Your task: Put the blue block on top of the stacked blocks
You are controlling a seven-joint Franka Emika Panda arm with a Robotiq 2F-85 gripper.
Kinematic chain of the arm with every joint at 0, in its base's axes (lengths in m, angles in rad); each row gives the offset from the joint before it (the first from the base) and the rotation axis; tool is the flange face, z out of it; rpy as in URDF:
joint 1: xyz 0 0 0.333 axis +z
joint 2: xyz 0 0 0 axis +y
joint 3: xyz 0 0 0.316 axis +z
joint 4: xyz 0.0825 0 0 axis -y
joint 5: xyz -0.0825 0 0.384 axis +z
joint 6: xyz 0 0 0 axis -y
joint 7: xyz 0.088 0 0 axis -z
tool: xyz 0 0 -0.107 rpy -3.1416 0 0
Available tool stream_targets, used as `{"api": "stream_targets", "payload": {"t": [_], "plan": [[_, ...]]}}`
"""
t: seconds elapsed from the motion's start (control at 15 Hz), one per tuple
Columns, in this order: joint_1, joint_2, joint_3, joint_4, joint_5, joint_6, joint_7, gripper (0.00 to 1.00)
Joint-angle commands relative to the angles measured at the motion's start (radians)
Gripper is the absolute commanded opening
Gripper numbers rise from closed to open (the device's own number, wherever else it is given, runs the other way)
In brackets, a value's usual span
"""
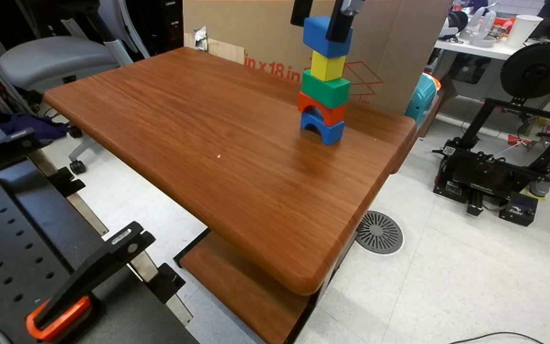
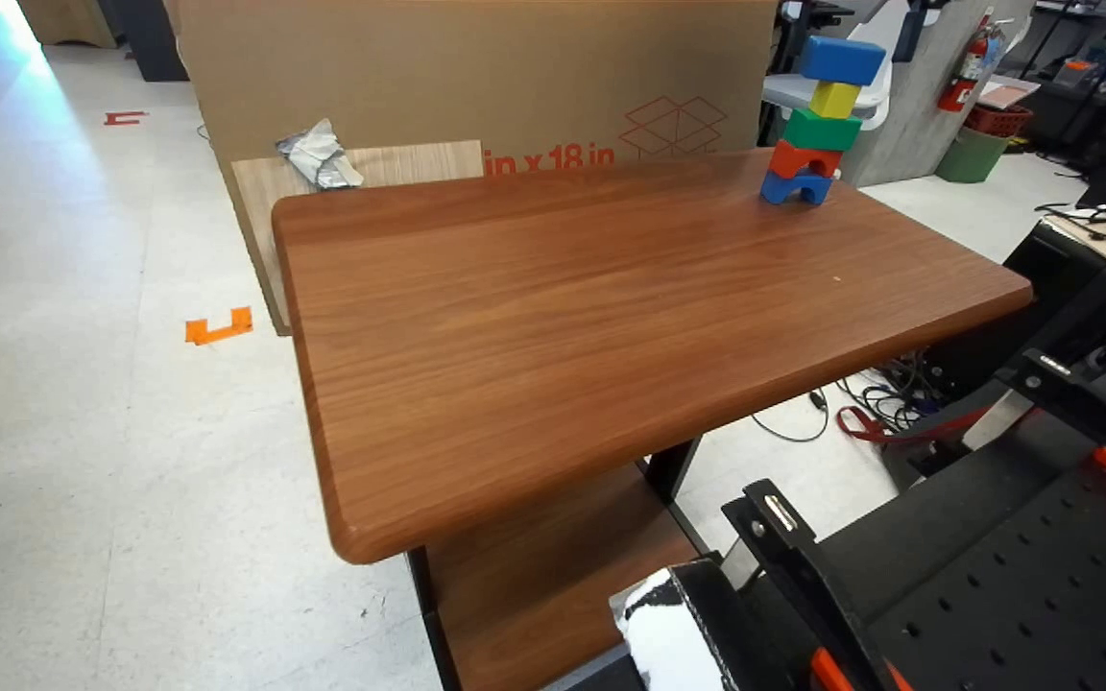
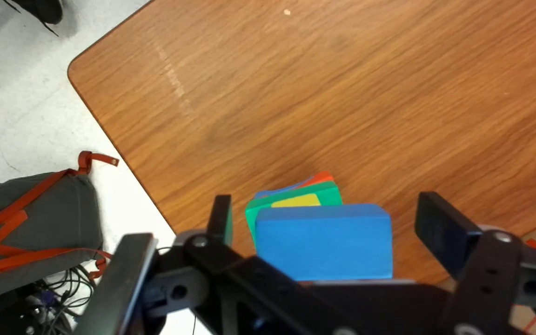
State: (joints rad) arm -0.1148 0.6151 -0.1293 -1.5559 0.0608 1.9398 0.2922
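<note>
The blue block point(image 3: 324, 246) lies at the very top of the stacked blocks point(image 1: 325, 90), resting on the yellow block point(image 1: 327, 67) and jutting out past its sides. The hand point(image 3: 328, 221) stands wide around it; in the wrist view a gap shows between the blue block and each finger point(image 3: 445, 232). Under the yellow block come the green block point(image 1: 337, 95), the red arch point(image 1: 336, 115) and the blue arch point(image 1: 332, 132), which stands on the tabletop point(image 1: 217, 124) near its edge. The layers sit slightly askew. In both exterior views a cardboard box point(image 2: 476, 77) with red print rises along the tabletop's far side. A gray bag point(image 3: 63, 214) with red-orange straps appears beyond the tabletop in the wrist view.
</note>
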Motion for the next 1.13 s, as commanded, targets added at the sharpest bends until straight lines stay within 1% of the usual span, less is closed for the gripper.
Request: {"api": "stream_targets", "payload": {"t": [0.0,0.27,0.6,0.67,0.73,0.87,1.07], "plan": [[0.01,-0.015,-0.002,0.018,-0.001,-0.026,0.009,1.0],[0.038,-0.079,0.007,-0.031,-0.017,0.002,0.002,1.0],[0.109,-0.146,0.028,-0.083,-0.071,0.052,-0.015,1.0],[0.113,-0.143,0.043,-0.082,-0.064,0.064,-0.035,1.0],[0.099,-0.109,0.031,-0.034,-0.052,0.019,-0.007,1.0],[0.117,-0.118,0.043,-0.045,-0.057,0.032,-0.008,1.0],[0.115,-0.118,0.044,-0.052,-0.058,0.042,-0.016,1.0]]}}
